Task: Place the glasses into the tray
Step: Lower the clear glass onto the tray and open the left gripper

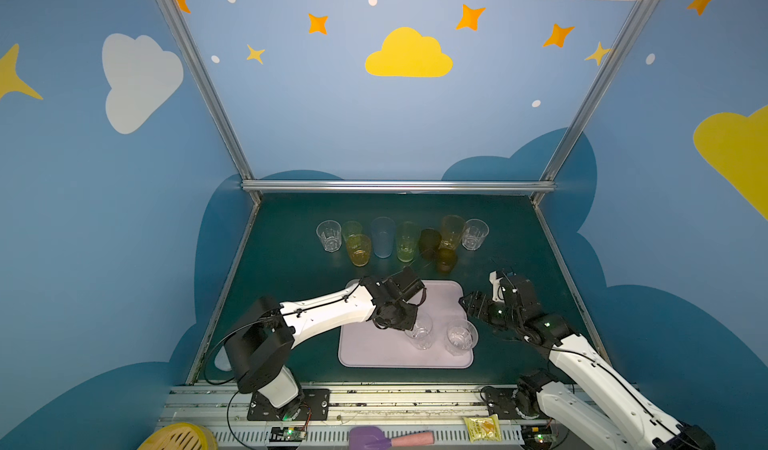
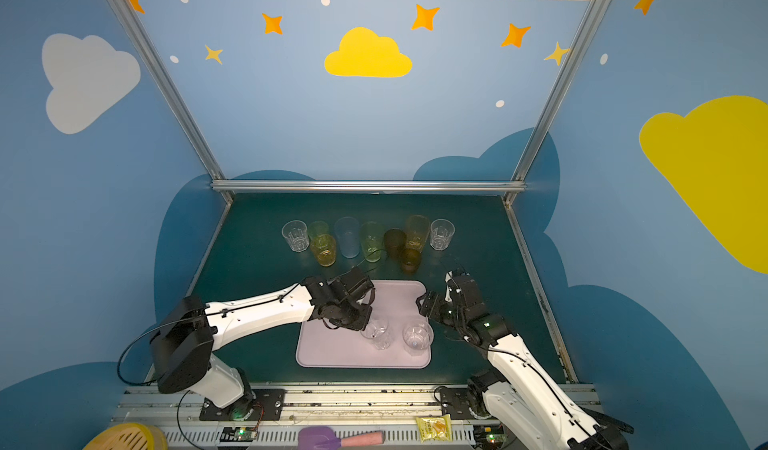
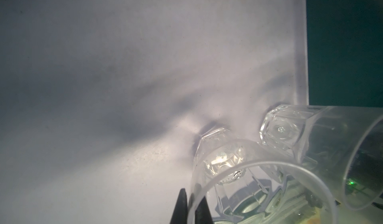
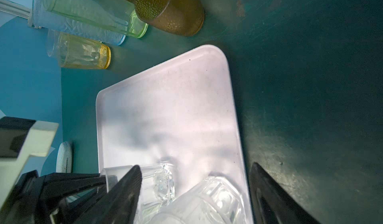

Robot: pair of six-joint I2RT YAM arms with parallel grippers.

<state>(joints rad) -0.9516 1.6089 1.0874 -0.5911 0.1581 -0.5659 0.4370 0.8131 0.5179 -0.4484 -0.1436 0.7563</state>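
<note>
Two glasses (image 1: 420, 335) on tray (image 1: 365, 354), nine behind, left end effector (image 3: 191, 210) pinching one, right (image 4: 194, 166) spread

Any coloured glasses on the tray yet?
No, the tray holds only two clear faceted glasses; the coloured ones stand on the table beyond it.

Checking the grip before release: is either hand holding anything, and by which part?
The left hand pinches a clear faceted glass by its rim wall. The right hand is open, holding nothing.

no legible text anywhere, yellow packet (image 1: 482, 428) print too blurred
</note>
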